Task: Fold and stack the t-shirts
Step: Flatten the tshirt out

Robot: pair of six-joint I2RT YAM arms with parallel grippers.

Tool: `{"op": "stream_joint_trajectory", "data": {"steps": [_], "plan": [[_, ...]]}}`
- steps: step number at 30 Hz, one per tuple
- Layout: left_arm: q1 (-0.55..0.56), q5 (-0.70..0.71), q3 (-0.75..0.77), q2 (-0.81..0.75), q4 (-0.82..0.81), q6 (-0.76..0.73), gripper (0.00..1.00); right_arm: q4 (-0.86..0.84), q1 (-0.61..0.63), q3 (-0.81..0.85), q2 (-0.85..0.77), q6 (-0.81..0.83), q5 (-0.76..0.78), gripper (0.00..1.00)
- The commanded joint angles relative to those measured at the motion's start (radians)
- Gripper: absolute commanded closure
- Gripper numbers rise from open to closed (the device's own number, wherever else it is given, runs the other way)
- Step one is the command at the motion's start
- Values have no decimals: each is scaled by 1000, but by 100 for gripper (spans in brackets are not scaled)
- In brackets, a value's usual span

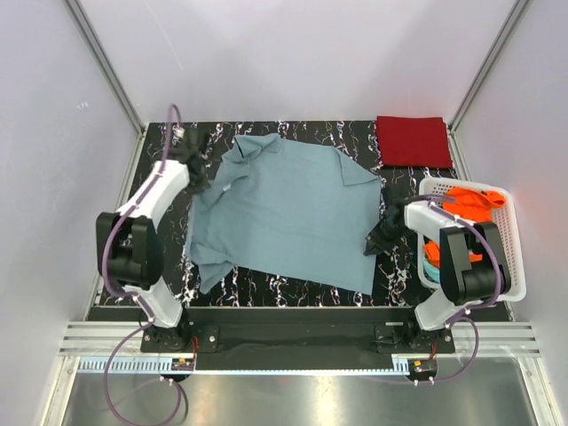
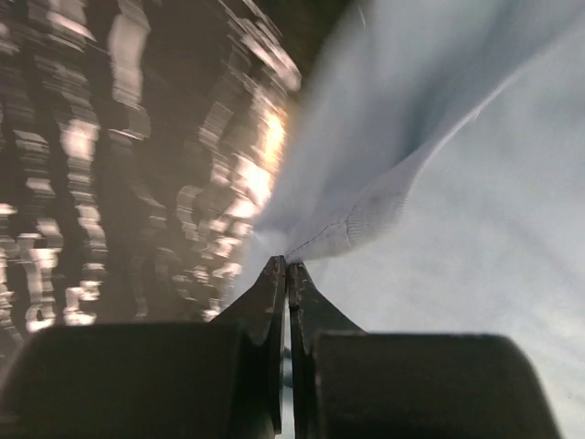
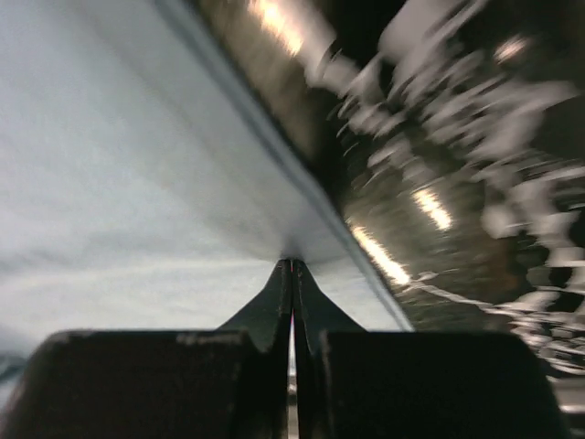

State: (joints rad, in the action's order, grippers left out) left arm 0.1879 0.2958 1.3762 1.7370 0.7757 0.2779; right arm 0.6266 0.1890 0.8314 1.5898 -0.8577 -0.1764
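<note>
Blue shirt (image 1: 284, 213) lies flat left of the basket (image 1: 515, 266) — collar pointing left, hem right; left gripper (image 1: 202, 184) and right gripper (image 1: 372, 246) clamp its left and right edges.

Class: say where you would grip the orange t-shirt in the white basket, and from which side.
Probably pinch the bunched top fold of the orange t-shirt from above: the walls of the white basket block any sideways approach, and the heaped cloth offers a ridge.
</note>
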Motion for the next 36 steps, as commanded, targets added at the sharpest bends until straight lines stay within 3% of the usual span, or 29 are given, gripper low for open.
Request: {"op": "stream_joint_trajectory", "data": {"steps": [1,2,5,6,8,9,10,13,14,17,19,22,26,29,33,36], "plan": [[-125,133,105,-64,11,29,100,103,-49,134,34,109,172,100],[-190,144,153,-57,26,32,100,119,-49,167,50,132,205,100],[-319,71,262,-1,80,72,58,205,-49,293,102,215,226,100],[-323,72,270,5,91,78,39,246,-49,317,104,245,219,100],[-311,65,233,-26,96,69,24,272,-48,363,70,270,210,97],[-300,81,209,-49,94,70,11,278,-48,368,47,287,201,96],[-292,115,178,-107,94,69,9,278,-45,367,-3,298,189,94],[-283,77,57,-235,89,44,9,233,-43,306,-91,358,60,79],[-283,25,-4,-266,88,35,10,219,-34,284,-109,367,23,69],[-268,-229,-151,-409,112,33,18,191,6,218,-159,384,-99,59],[-231,-290,-247,-490,115,124,23,171,52,171,-180,393,-155,56],[-87,-323,-417,-637,106,341,28,168,78,117,-197,424,-218,53],[192,-250,-610,-723,22,700,32,168,79,60,-261,433,-238,48],[275,-213,-745,-822,-84,973,38,167,76,46,-307,422,-236,43],[289,-95,-824,-899,-125,1008,51,176,70,55,-307,411,-221,40],[286,-96,-816,-838,-216,911,52,176,67,57,-309,378,-209,41]]}}
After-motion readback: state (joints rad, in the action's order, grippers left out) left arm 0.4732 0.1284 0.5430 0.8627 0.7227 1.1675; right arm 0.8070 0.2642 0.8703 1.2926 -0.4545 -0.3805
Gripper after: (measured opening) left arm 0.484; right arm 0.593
